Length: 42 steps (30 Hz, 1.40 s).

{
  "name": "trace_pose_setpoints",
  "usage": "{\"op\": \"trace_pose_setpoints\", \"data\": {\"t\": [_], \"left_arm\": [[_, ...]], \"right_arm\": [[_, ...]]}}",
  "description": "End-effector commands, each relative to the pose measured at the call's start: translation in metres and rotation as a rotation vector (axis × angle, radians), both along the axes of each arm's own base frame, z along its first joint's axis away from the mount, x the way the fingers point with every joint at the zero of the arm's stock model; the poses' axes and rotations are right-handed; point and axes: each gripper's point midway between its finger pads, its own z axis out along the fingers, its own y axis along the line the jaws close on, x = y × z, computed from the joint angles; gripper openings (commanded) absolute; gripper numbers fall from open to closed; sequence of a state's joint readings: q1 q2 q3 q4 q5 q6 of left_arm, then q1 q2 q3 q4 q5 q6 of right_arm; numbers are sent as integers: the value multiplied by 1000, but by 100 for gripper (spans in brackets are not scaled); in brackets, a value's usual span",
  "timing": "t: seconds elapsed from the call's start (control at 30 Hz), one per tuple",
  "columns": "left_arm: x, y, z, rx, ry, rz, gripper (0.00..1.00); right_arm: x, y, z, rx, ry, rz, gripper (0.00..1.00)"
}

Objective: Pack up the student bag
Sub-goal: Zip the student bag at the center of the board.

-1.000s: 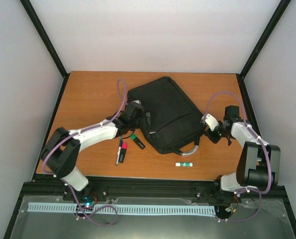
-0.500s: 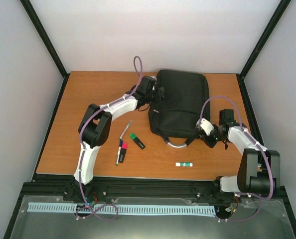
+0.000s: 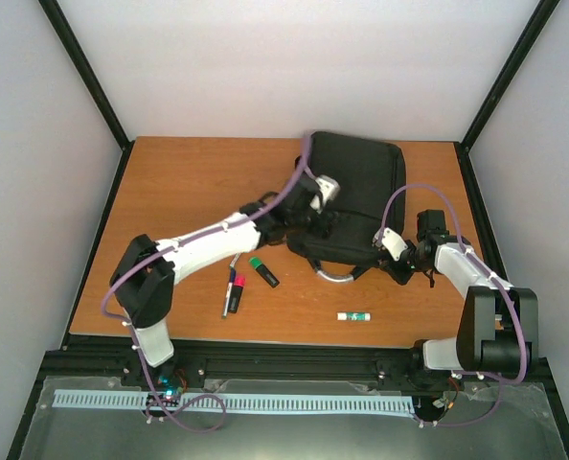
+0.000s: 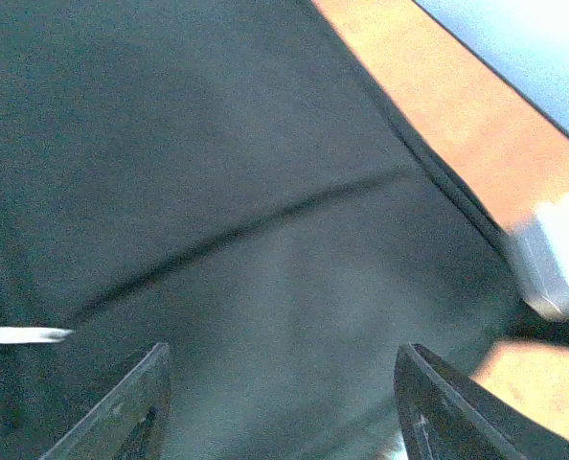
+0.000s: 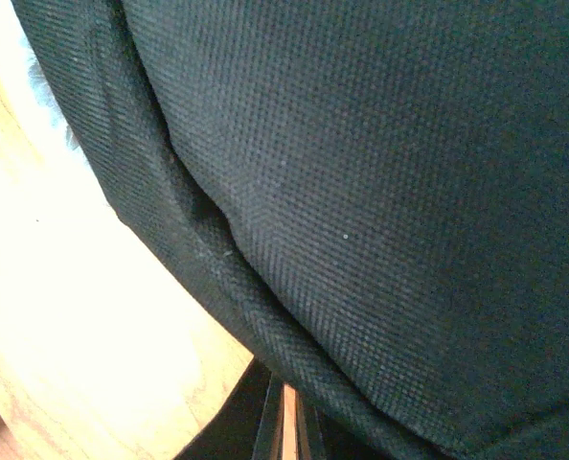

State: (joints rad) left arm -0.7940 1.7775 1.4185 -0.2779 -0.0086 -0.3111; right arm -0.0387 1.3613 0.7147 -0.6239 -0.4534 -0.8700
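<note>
The student bag (image 3: pixel 361 192) is a large black fabric backpack lying flat at the back middle of the table, its grey loop handle (image 3: pixel 338 275) toward me. My left gripper (image 3: pixel 320 195) hovers over the bag's left part, open and empty. In the left wrist view its gripper (image 4: pixel 284 407) has the jaws wide apart above black fabric (image 4: pixel 217 172). My right gripper (image 3: pixel 399 256) is at the bag's near right corner. In the right wrist view its gripper (image 5: pixel 286 431) has the jaws almost together, the tips hidden under the bag's piped edge (image 5: pixel 265 321).
A green highlighter (image 3: pixel 262 271), a red marker (image 3: pixel 236 287) and a thin pen (image 3: pixel 240 251) lie on the wooden table (image 3: pixel 170 182) left of the handle. A glue stick (image 3: pixel 354 315) lies near the front edge. Grey walls enclose the table.
The bag has turned from slanted to square with the table. My left arm swung from the bag's far left corner to above its left part. The right gripper stayed at its corner.
</note>
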Motion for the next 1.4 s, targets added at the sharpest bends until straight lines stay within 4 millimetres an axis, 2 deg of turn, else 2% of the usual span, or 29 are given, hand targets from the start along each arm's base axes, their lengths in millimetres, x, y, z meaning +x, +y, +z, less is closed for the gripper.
{"op": "trace_pose_setpoints", "data": {"t": [0.0,0.13,0.33,0.43,0.6,0.7,0.87,0.93,1.0,1.17,1.37], "left_arm": [[-48,-20,-52,248,-31,-239,62],[-65,-35,-65,323,-104,-357,62],[-67,-50,-65,343,-172,-454,63],[-67,-53,-71,367,-190,-493,62],[-63,-60,-76,393,-219,-530,57],[-61,-64,-78,401,-230,-552,50],[-54,-69,-71,400,-271,-543,25],[-56,-69,-66,378,-286,-551,14],[-60,-68,-59,354,-306,-556,8],[-66,-56,-48,339,-326,-532,3],[-74,-48,-60,367,-303,-562,1]], "right_arm": [[3,10,4,47,1,10,3],[4,9,6,43,1,7,3],[4,8,5,39,9,2,3],[4,9,5,45,13,0,3],[4,9,4,46,15,-1,3],[3,9,3,48,20,-2,3],[4,9,4,44,19,3,3],[4,8,4,41,24,2,3],[4,6,4,45,38,-1,3],[9,-8,7,42,63,-21,3],[16,-33,-2,-17,89,-34,3]]}}
